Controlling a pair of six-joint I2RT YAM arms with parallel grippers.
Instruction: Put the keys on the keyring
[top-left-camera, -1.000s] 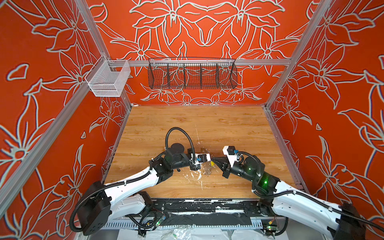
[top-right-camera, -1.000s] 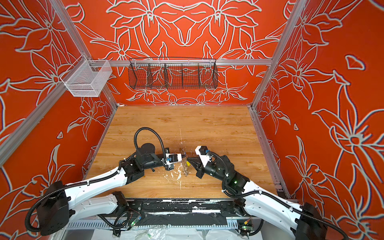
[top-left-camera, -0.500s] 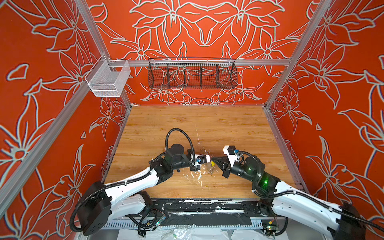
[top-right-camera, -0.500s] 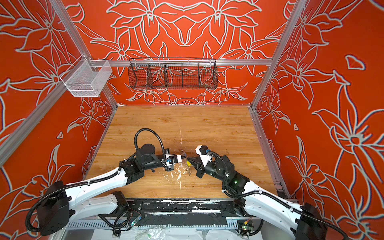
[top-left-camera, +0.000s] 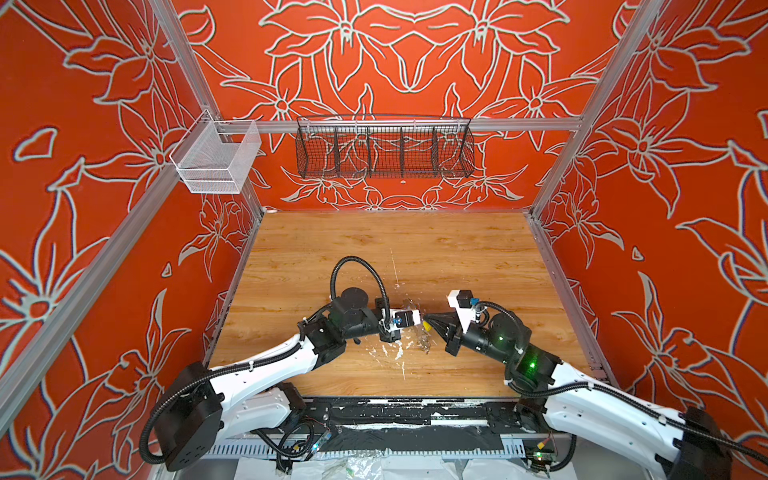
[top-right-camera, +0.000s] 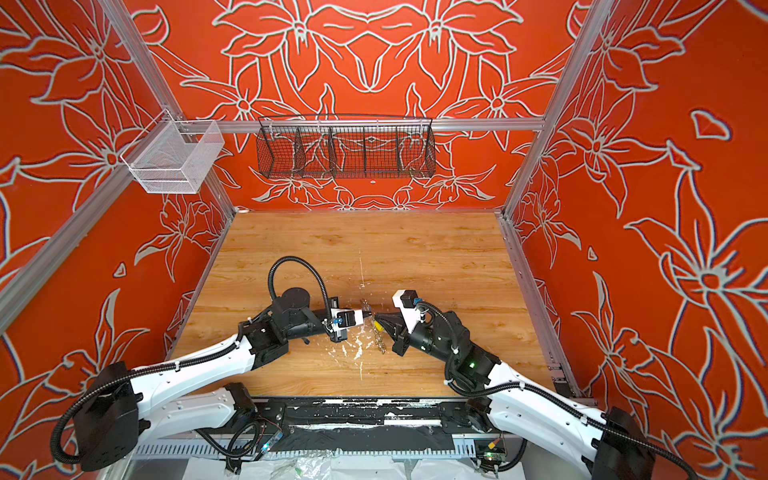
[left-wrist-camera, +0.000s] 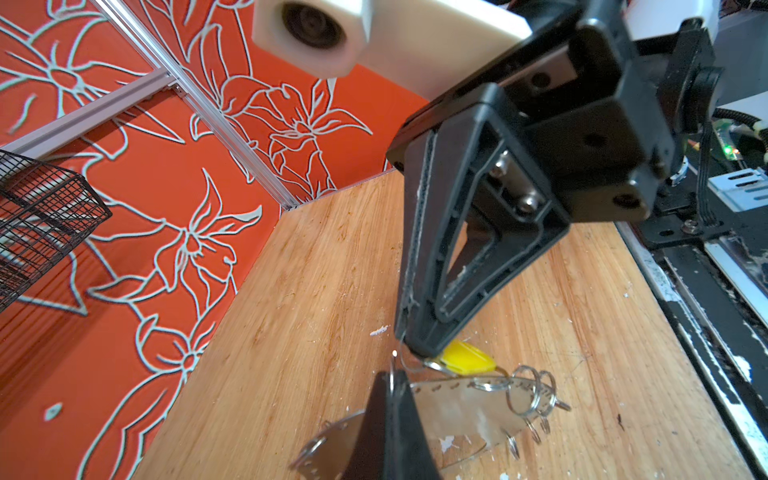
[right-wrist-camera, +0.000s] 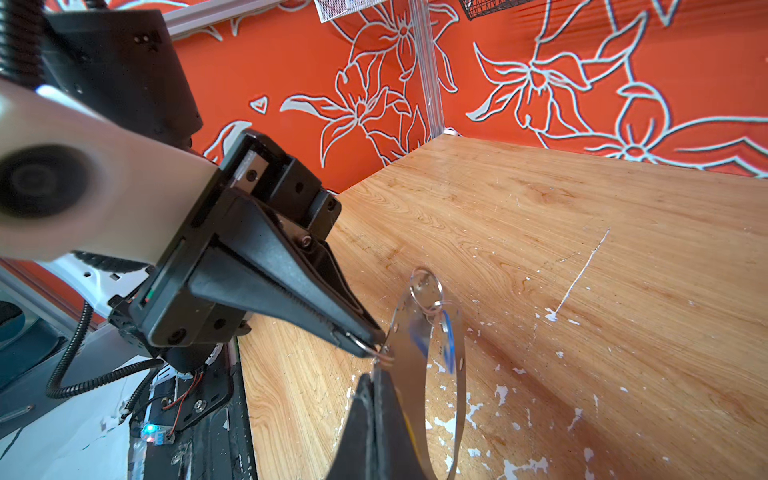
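Observation:
Both grippers meet tip to tip above the front middle of the table. My left gripper (top-left-camera: 417, 319) (left-wrist-camera: 392, 376) is shut on a thin split ring (left-wrist-camera: 392, 365) at the edge of the keyring (left-wrist-camera: 457, 409) (right-wrist-camera: 409, 345), a flat grey ring held up on edge off the wood. My right gripper (top-left-camera: 427, 322) (right-wrist-camera: 374, 376) is shut on the yellow key (left-wrist-camera: 467, 359) (top-right-camera: 378, 328), whose tag sticks out from its tip right beside the keyring's rim. A blurred blue tag (right-wrist-camera: 446, 345) shows at the keyring in the right wrist view. More split rings (left-wrist-camera: 534, 395) hang along the rim.
White paint flecks (top-left-camera: 392, 353) mark the wooden table (top-left-camera: 374, 257) under the grippers. A black wire basket (top-left-camera: 384, 147) hangs on the back rail and a white mesh basket (top-left-camera: 216, 160) on the left rail. Orange walls enclose three sides; a black rail (top-left-camera: 395, 415) runs along the front edge.
Both grippers stay shut and almost in place. The keyring hanging under them has shifted slightly to the right.

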